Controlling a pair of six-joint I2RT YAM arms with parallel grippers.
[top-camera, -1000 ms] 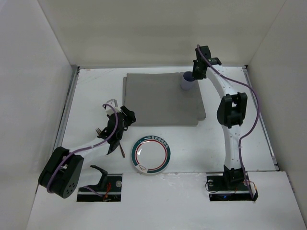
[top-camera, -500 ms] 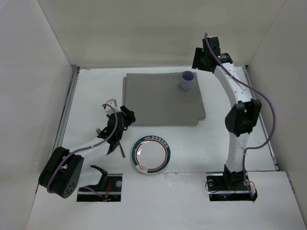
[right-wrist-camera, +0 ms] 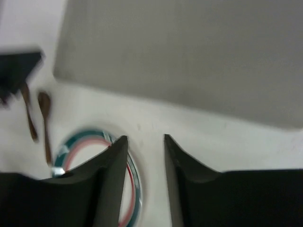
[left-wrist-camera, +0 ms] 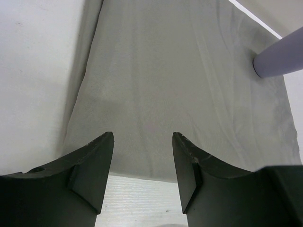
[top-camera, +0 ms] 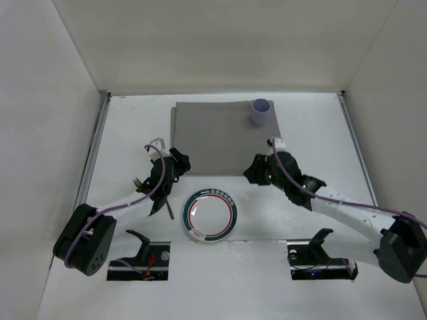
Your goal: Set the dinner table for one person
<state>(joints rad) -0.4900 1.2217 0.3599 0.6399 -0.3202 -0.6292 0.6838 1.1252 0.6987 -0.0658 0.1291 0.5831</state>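
Both parted: left fingers (left-wrist-camera: 92, 172), right fingers (right-wrist-camera: 111, 177) apparently near plate (right-wrist-camera: 83, 135).

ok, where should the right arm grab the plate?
Pinch the plate at its rim, on the far-right edge facing the right gripper. It lies flat on the dinner table, so probably only the rim offers a hold, and a spoon lies close to its left side.

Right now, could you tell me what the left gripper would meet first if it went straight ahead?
Most likely the grey mat: it fills the left wrist view beyond the open left gripper. The purple cup stands well right of that line.
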